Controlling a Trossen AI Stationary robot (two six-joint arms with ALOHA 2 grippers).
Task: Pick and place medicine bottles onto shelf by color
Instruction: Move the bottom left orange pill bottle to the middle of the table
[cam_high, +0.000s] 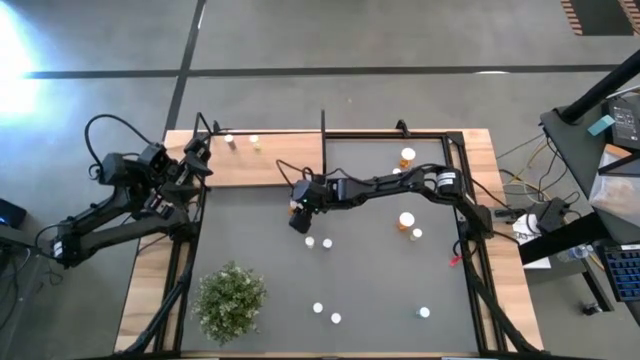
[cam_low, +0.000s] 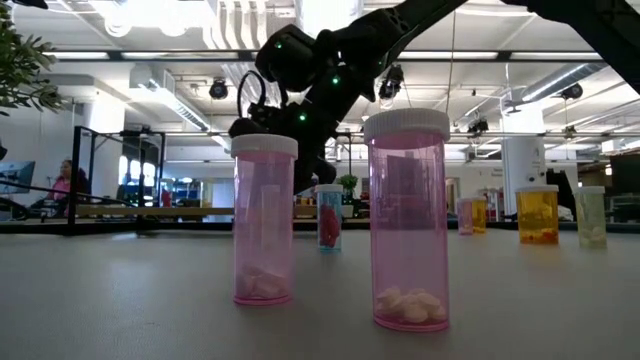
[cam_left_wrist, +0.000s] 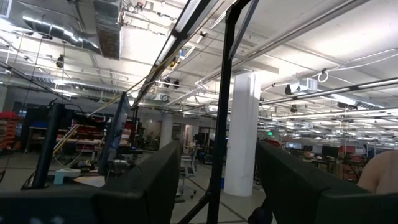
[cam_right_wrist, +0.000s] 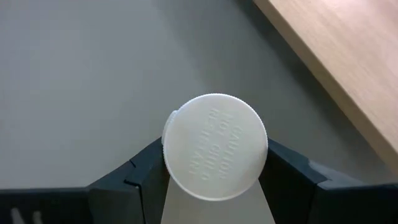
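Note:
My right gripper (cam_high: 298, 212) hangs over the table just in front of the light-wood shelf (cam_high: 260, 165), shut on a white-capped medicine bottle (cam_right_wrist: 214, 154). Two small bottles (cam_high: 230, 141) (cam_high: 254, 141) stand on the shelf's far side. Several more bottles stand on the dark tabletop, among them two orange ones (cam_high: 407, 157) (cam_high: 406, 222) and white-capped ones (cam_high: 310, 242). In the low view two pink bottles (cam_low: 265, 220) (cam_low: 408, 220) stand nearest. My left gripper (cam_high: 200, 160) waits at the shelf's left end, tilted upward and open (cam_left_wrist: 217, 180), with nothing between its fingers. My right gripper pinches the bottle between its two fingers (cam_right_wrist: 146, 177), one on either side just under the cap's rim (cam_right_wrist: 171, 174). The fingers slant down from the table's right side. The cap's top faces the wrist camera, and the tabletop shows well beyond the bottle.
A green bushy plant (cam_high: 230, 300) stands at the table's near left. Thin black rods (cam_high: 322, 130) rise at the shelf's edges. Bottles dot the table's middle and near side (cam_high: 318, 309) (cam_high: 424, 312). Bare tabletop lies between the plant and the shelf.

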